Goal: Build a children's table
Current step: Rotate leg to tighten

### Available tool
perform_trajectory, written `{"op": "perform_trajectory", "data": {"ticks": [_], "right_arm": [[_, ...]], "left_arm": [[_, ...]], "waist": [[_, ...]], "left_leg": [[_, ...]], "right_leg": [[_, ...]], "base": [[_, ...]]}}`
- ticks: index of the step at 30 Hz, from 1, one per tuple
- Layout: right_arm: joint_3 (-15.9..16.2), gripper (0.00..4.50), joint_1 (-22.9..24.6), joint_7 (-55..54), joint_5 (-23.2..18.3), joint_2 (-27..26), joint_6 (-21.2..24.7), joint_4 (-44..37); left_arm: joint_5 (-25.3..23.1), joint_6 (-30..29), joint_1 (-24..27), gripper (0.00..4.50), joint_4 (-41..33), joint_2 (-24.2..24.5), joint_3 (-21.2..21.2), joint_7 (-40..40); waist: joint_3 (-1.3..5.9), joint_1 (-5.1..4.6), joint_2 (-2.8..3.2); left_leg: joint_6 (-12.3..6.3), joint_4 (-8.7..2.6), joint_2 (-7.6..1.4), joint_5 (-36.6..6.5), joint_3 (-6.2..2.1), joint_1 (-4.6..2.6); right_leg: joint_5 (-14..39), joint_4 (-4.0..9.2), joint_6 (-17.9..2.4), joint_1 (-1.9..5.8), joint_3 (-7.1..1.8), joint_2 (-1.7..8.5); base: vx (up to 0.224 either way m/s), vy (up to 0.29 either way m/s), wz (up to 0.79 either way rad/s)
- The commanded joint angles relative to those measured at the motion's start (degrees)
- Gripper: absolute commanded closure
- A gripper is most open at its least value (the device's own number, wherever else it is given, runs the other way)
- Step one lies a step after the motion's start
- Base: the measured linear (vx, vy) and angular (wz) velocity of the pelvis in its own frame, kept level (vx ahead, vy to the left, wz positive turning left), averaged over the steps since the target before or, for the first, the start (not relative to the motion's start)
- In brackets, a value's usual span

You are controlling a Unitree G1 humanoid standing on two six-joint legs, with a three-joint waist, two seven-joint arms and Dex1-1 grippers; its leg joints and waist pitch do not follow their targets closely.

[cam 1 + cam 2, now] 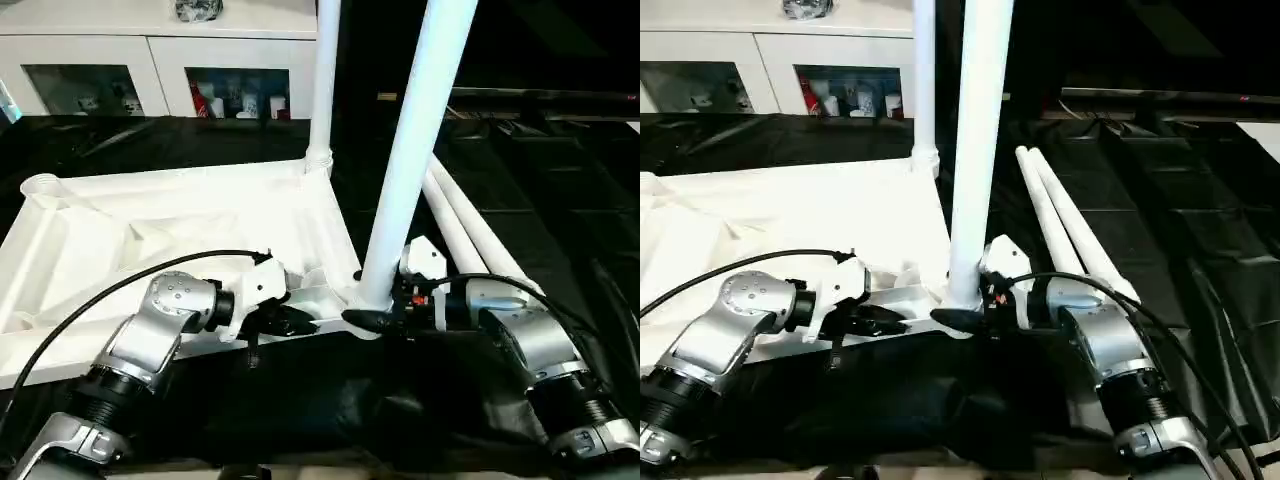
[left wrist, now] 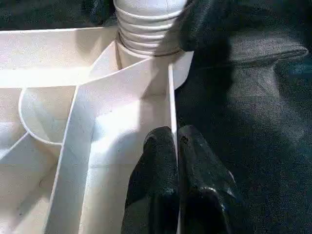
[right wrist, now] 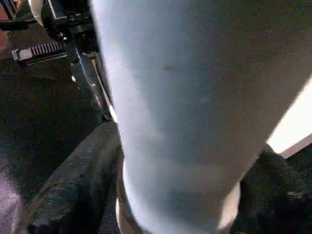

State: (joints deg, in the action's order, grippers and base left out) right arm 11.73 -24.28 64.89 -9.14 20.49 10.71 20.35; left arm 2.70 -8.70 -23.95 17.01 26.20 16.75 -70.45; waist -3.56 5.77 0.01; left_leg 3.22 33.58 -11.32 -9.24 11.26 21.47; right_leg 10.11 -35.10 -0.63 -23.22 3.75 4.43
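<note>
The white table top (image 1: 150,230) lies upside down, ribs facing up. One white leg (image 1: 324,80) stands upright in its far right corner socket. A second leg (image 1: 420,130) stands tilted at the near right corner, and my right gripper (image 1: 375,318) is shut around its base. In the left wrist view the leg's ridged end (image 2: 146,29) sits at the socket. My left gripper (image 1: 290,322) is shut on the table top's thin rim wall (image 2: 171,97) just beside that corner, one finger (image 2: 156,170) on each side. Two more legs (image 1: 1060,220) lie side by side to the right.
A black cloth (image 1: 560,200) covers the work surface and bunches up in front of the table top. A white cabinet with glass doors (image 1: 150,70) stands at the back. A black cable (image 1: 130,280) arcs over my left forearm.
</note>
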Motion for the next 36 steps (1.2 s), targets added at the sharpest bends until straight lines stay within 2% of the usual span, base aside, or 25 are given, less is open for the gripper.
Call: {"op": "perform_trajectory", "data": {"ticks": [1,5,9,11,12,13,15,17,19,20,22,23,24,25,29,30,31,33,36], "right_arm": [[1.4,1.38,0.5,0.3,0.1,0.1,0.6,-1.5],[1.4,1.67,0.8,-1.1,0.3,-0.8,1.0,-1.1],[0.6,1.77,0.9,-4.9,0.6,-3.0,1.5,0.5],[-0.9,1.78,-0.4,-12.7,2.0,-6.8,1.9,4.7],[-1.8,1.79,-1.4,-17.6,2.8,-8.9,2.5,7.3],[-1.9,1.79,-1.6,-18.5,3.0,-9.3,2.6,7.8],[-2.9,1.79,-2.8,-23.4,3.4,-11.8,3.6,10.4],[-4.5,1.79,-5.7,-31.9,3.7,-16.5,4.1,15.2],[-5.0,1.79,-7.0,-34.8,3.8,-18.2,4.2,17.2],[-5.5,1.79,-8.1,-37.1,3.9,-19.5,4.2,18.8],[-5.2,1.79,-8.9,-37.3,4.3,-20.2,3.4,19.8],[-5.9,1.44,-10.7,-37.8,4.2,-22.2,2.1,22.0],[-5.9,1.23,-10.7,-37.8,4.2,-22.2,2.1,22.0],[-6.8,1.23,-12.1,-37.7,3.3,-23.4,2.0,22.9],[-6.1,0.7,-12.9,-36.1,4.0,-23.4,1.3,23.0],[-5.0,0.66,-12.7,-34.8,5.0,-22.6,0.6,22.4],[-4.0,0.66,-12.1,-32.8,5.5,-21.6,0.1,21.5],[-3.3,0.66,-11.7,-31.1,5.5,-20.7,-0.4,20.8],[-0.7,0.66,-9.0,-20.9,5.6,-16.0,-2.8,16.3]], "left_arm": [[2.5,1.9,-0.8,4.5,-2.4,-0.7,-0.2,-0.9],[2.3,2.0,-1.0,4.5,-2.0,-0.8,-0.4,-0.5],[1.8,0.5,-1.7,4.5,-1.2,-1.8,-0.9,1.7],[0.0,-2.9,-3.9,4.5,1.3,-4.5,-2.0,8.3],[-0.1,-5.0,-5.4,4.5,2.9,-6.6,-3.3,12.2],[-0.1,-5.2,-5.6,4.5,3.1,-6.9,-3.5,12.7],[-0.4,-7.1,-7.4,4.5,4.6,-8.9,-4.2,16.1],[-0.7,-10.4,-11.1,4.5,8.1,-13.0,-5.6,22.9],[-1.1,-10.7,-12.3,4.5,9.5,-14.3,-5.7,24.9],[-1.4,-10.8,-13.2,4.5,10.5,-15.3,-5.7,26.4],[-1.6,-10.5,-13.5,4.5,10.9,-15.8,-5.3,26.4],[-2.5,-9.1,-13.9,4.5,11.1,-16.4,-4.1,25.6],[-2.5,-9.1,-13.9,4.5,11.1,-16.4,-4.1,25.6],[-3.1,-8.3,-13.7,4.5,11.0,-16.3,-3.1,24.6],[-2.7,-8.4,-13.0,4.5,10.2,-15.8,-2.8,23.5],[-2.3,-7.7,-12.4,4.5,9.5,-15.2,-2.5,22.2],[-2.0,-6.8,-11.7,4.5,8.9,-14.4,-2.2,20.9],[-1.7,-6.5,-11.2,4.5,8.3,-13.9,-2.0,19.7],[-0.5,-3.5,-9.0,4.5,5.9,-11.5,-1.7,13.8]], "waist": [[3.89,-0.13,0.13],[3.97,-0.14,0.2],[3.95,-0.32,0.27],[3.89,-0.89,0.31],[3.76,-1.06,0.33],[3.73,-1.13,0.21],[3.75,-1.13,0.26],[3.67,-1.41,0.21],[3.78,-1.46,0.33],[3.76,-1.45,0.24],[3.9,-1.44,0.26],[4.0,-1.4,0.46],[4.05,-1.6,0.39],[4.08,-1.66,0.4],[4.09,-1.95,0.37],[4.08,-2.03,0.07],[4.09,-1.95,0.26],[4.07,-2.11,0.2],[4.09,-2.06,0.14]], "left_leg": [[0.27,-4.14,-2.14,-18.6,-1.29,-1.35],[0.09,-4.1,-2.15,-17.7,-1.24,-1.28],[0.29,-4.13,-2.12,-17.6,-1.25,-1.26],[1.17,-4.14,-1.98,-18.3,-1.23,-1.27],[1.74,-4.14,-1.89,-19.5,-1.39,-1.47],[2.04,-4.09,-1.72,-19.7,-1.43,-1.56],[2.01,-4.07,-1.83,-19.9,-1.44,-1.7],[2.29,-4.12,-1.58,-20.4,-1.58,-1.6],[2.44,-4.0,-1.51,-20.4,-1.55,-1.85],[2.26,-4.03,-1.49,-20.3,-1.58,-1.75],[1.83,-4.08,-1.6,-19.7,-1.59,-1.55],[1.57,-4.09,-1.65,-19.1,-1.54,-1.45],[1.51,-4.06,-1.64,-18.8,-1.5,-1.35],[1.26,-4.13,-1.58,-18.2,-1.53,-1.21],[0.76,-4.16,-1.7,-17.4,-1.42,-1.14],[0.66,-4.14,-1.68,-17.4,-1.36,-1.11],[0.51,-4.1,-1.69,-17.5,-1.38,-1.19],[0.4,-4.18,-1.72,-17.2,-1.47,-0.92],[-0.38,-4.05,-1.85,-16.8,-1.33,-0.94]], "right_leg": [[20.3,5.07,-9.8,2.08,-2.73,3.78],[18.1,4.81,-10.4,2.18,-2.7,3.72],[17.6,4.69,-10.7,2.13,-2.68,3.68],[18.8,4.78,-10.6,2.0,-2.71,3.7],[21.0,5.03,-10.4,1.92,-2.61,3.82],[23.0,5.3,-9.8,1.97,-2.56,3.88],[24.0,5.45,-9.3,1.87,-2.63,3.97],[25.8,5.67,-8.4,1.86,-2.48,3.92],[26.0,5.9,-8.2,1.67,-2.48,3.91],[25.8,5.97,-8.1,1.78,-2.47,3.95],[23.9,5.81,-8.1,1.97,-2.48,3.91],[22.0,5.63,-8.4,2.0,-2.58,3.89],[21.0,5.48,-8.8,2.03,-2.62,3.9],[19.8,5.38,-9.2,2.25,-2.53,3.8],[16.9,4.94,-10.4,2.39,-2.58,3.74],[17.0,4.99,-10.4,2.42,-2.57,3.75],[17.4,4.99,-10.4,2.37,-2.59,3.82],[17.5,4.93,-10.3,2.64,-2.57,3.91],[15.9,4.83,-10.5,2.68,-2.66,3.86]], "base": [[0.0,0.0,0.0],[0.0,0.0,0.0],[0.0,0.0,0.0],[0.0,0.0,0.0],[0.0,0.0,0.0],[0.0,0.0,0.0],[0.0,0.0,0.0],[0.0,0.0,0.0],[0.0,0.0,0.0],[0.0,0.0,0.0],[0.0,0.0,0.0],[0.0,0.0,0.0],[0.0,0.0,0.0],[0.0,0.0,0.0],[0.0,0.0,0.0],[0.0,0.0,0.0],[0.0,0.0,0.0],[0.0,0.0,0.0],[0.0,0.0,0.0]]}}
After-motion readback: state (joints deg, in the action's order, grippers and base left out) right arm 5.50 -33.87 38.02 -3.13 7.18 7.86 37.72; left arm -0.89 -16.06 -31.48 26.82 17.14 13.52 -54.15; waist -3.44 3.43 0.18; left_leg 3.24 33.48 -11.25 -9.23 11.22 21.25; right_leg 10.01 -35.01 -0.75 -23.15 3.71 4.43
